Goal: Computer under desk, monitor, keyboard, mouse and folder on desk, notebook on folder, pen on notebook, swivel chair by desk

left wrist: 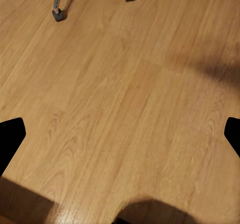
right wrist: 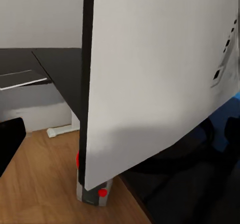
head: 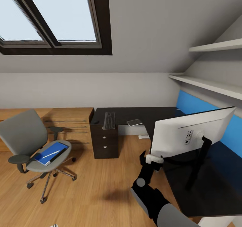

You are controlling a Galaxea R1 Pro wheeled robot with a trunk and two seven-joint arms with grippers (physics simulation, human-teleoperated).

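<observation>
Monitor (head: 188, 132): stands on the desk (head: 215, 186) at 3 o'clock of the head view, white back toward the camera, tilted; its black stand reaches down to the glossy top. Judged to be mid-placement, since the right arm is at its lower left corner.
Right gripper (head: 154, 159): black-tipped, touching the monitor's lower corner. Whether the fingers clamp the panel edge or only rest against it, I cannot tell.
Left gripper (left wrist: 120, 134): dark fingertips sit at opposite edges of the left wrist view, spread wide and holding nothing, aimed down at the wooden floor (left wrist: 125, 94).
Swivel chair (head: 32, 142): at 9 o'clock, well apart from the desk; it acts as a carrier for items not yet moved.
Folder (head: 50, 153): lies flat on the chair seat, with the pen (head: 51, 154) lying across it.
Keyboard (head: 109, 120): on the desk's far wing at 12 o'clock, above the drawer unit (head: 105, 142).
Notebook (head: 134, 122): on the far wing, near the keyboard and apart from it.
Mouse: a small dark shape beside the keyboard is too small to confirm.
Right wrist view only: the monitor's thin black edge seen side-on, and a grey and white box with red spots (right wrist: 92, 191) on the floor below the desk edge, probably the computer.
Left wrist view only: two chair casters (left wrist: 59, 14) on bare floor.
Head view only: overall layout, window and wall shelves (head: 208, 82).
</observation>
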